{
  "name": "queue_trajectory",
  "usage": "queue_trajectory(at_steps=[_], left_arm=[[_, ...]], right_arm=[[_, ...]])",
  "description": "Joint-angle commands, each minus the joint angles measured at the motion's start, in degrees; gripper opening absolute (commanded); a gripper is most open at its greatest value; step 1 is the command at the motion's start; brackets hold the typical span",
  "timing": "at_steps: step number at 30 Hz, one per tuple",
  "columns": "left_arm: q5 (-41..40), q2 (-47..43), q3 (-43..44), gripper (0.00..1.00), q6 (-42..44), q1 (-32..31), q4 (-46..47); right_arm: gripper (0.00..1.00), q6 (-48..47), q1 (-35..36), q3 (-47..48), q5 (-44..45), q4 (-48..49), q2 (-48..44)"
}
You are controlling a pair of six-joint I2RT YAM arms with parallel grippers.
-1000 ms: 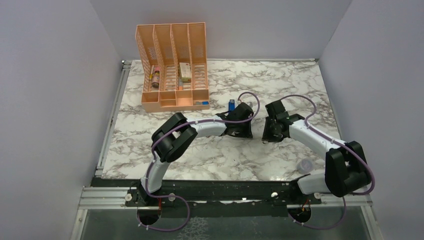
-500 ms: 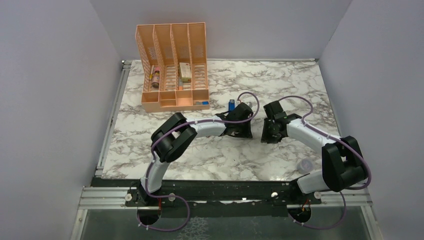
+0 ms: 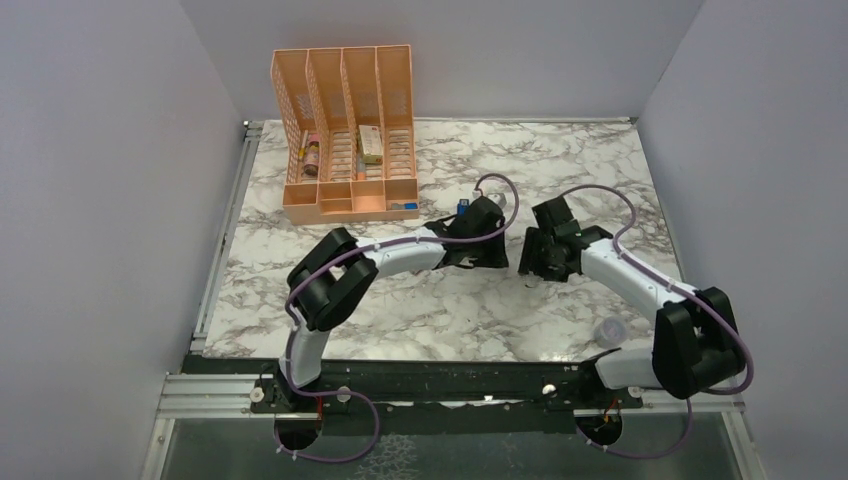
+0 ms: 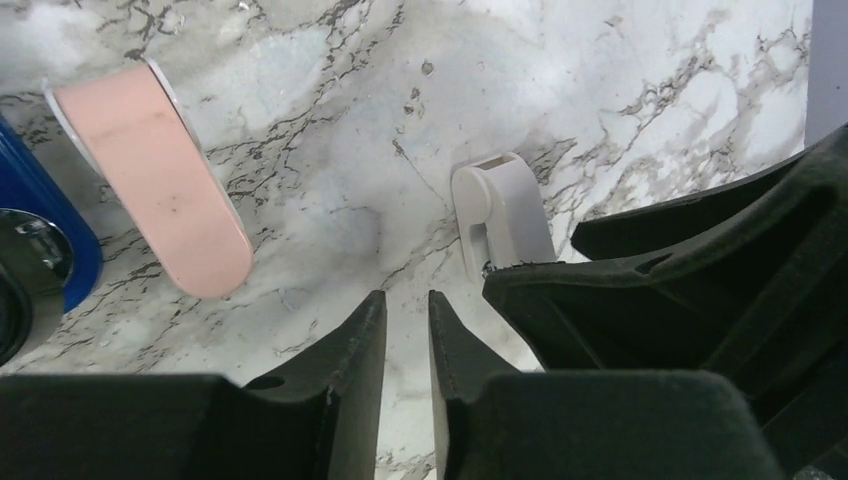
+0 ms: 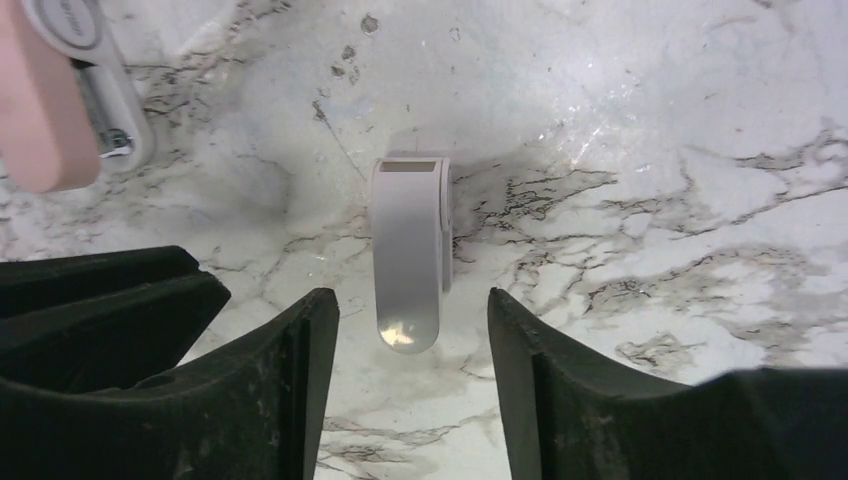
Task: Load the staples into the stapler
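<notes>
The stapler shows only in part: a blue end [image 3: 463, 207] peeks out beyond my left wrist, and its blue and chrome edge [image 4: 38, 240] sits at the far left of the left wrist view. The staples are out of view. My left gripper [image 4: 407, 297] [image 3: 492, 255] hovers over bare marble, its jaws a narrow slit apart with nothing between them. My right gripper [image 5: 412, 300] [image 3: 528, 262] stands open, its fingers on either side of the near end of a small white curved piece [image 5: 410, 250] [image 4: 495, 215] lying on the table.
A pink oval object [image 4: 160, 180] [image 5: 35, 110] lies between the stapler and the white piece. An orange desk organizer [image 3: 345, 140] holding small items stands at the back left. A small translucent round thing [image 3: 610, 330] sits near the right arm's base.
My right gripper's jaws have spread wide. My left gripper's jaws have parted slightly, and the left arm has shifted a little toward the back.
</notes>
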Motion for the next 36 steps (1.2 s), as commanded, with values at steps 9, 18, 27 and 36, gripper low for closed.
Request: queue_trajectory(at_steps=[9, 18, 27, 36], left_arm=[[-17.45, -19.33, -3.09, 0.7, 9.43, 0.19, -5.89], [-28.28, -43.93, -12.73, 0.98, 21.39, 0.19, -10.86], [-42.58, -66.88, -11.2, 0.99, 26.23, 0.19, -22.63], [-48.08, -80.57, -9.17, 0.99, 27.41, 0.19, -26.87]], right_arm=[[0.89, -2.75, 0.1, 6.59, 5.33, -3.86, -15.84], [0.9, -8.69, 0.1, 14.72, 0.7, -8.03, -28.12], [0.99, -10.49, 0.1, 24.44, 12.77, -16.14, -36.23], [1.0, -11.82, 0.1, 25.66, 17.69, -18.67, -39.42]])
